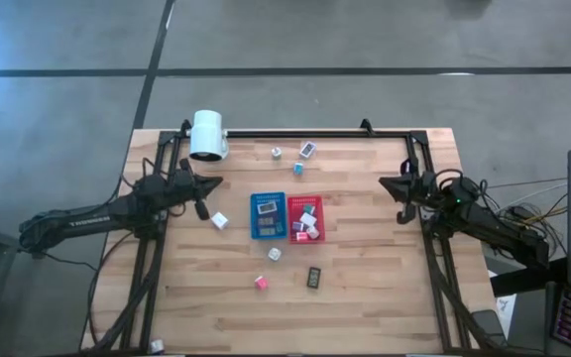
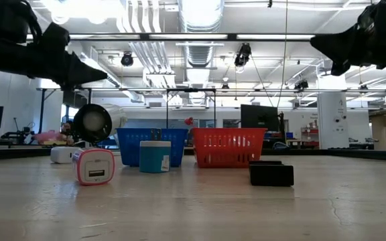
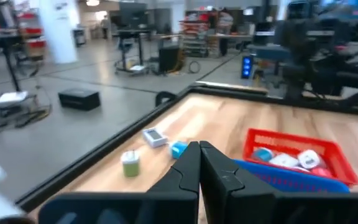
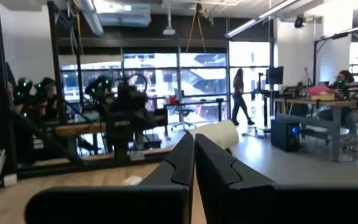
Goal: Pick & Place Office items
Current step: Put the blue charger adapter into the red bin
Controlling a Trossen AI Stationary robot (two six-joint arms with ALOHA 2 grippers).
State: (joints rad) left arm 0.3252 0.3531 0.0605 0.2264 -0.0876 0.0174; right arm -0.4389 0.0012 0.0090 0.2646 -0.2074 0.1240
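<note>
Nearest on the tabletop (image 1: pixel 365 297), a pink cube (image 1: pixel 261 283) and a dark flat rectangle (image 1: pixel 314 278) lie apart, with a white cube (image 1: pixel 275 254) just beyond them. At mid-table the blue tray (image 1: pixel 268 215) and red tray (image 1: pixel 305 218) stand side by side (each holds a few small items), and a white cube (image 1: pixel 220 220) sits left of the blue one. The left pincer (image 1: pixel 203 209) hovers clenched and empty near that cube; the right pincer (image 1: pixel 400 214) hangs clenched and empty well to the right. Farthest, three small items (image 1: pixel 298 154) lie near the far edge, beside the white cylinder (image 1: pixel 207 135).
</note>
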